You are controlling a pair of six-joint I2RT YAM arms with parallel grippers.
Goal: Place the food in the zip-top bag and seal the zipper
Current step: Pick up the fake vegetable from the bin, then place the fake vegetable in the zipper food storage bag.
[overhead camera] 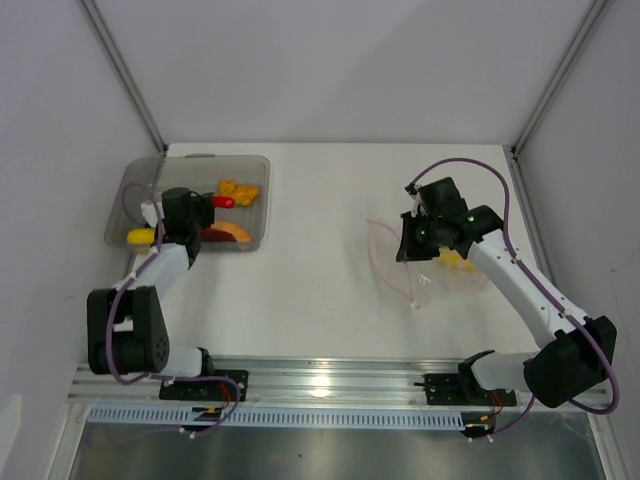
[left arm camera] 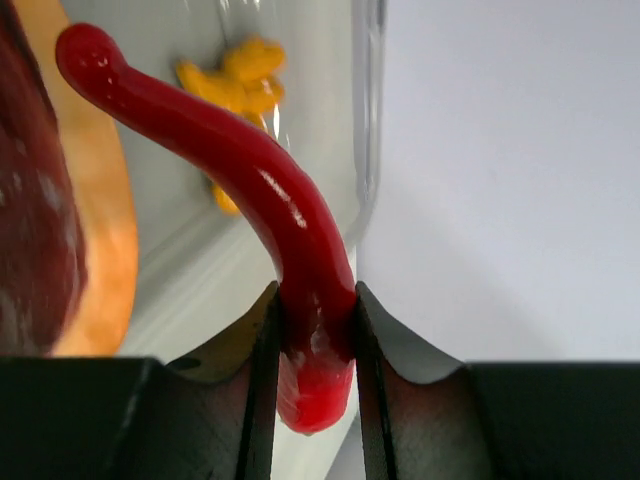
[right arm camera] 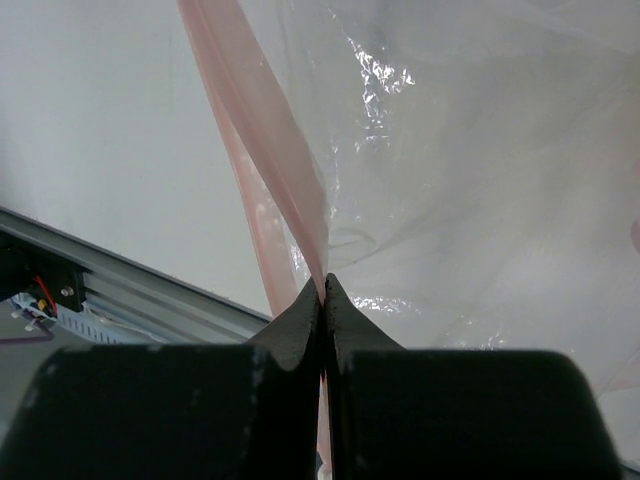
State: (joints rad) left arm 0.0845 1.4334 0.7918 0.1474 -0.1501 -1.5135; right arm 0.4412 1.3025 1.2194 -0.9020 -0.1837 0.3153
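White worktop, grey tray at left, clear bag at right: left hand closed on red chili over tray, right hand pinched shut on pink zipper; best lifted clear of tray wall, then carried across to a mouth held open.

The surface is a plain white tabletop, closed in by pale panels on its left, far and right sides. In its far left corner rests a grey translucent rectangular tray, set close to the left panel. Well apart from it, right of centre, lies the zip-top bag, clear and crinkly, with its pinkish zipper bowed in a loop toward the tray's side. The bag does not lie fully flat, being partly lifted by its zipper. Along the near edge runs an aluminium rail.
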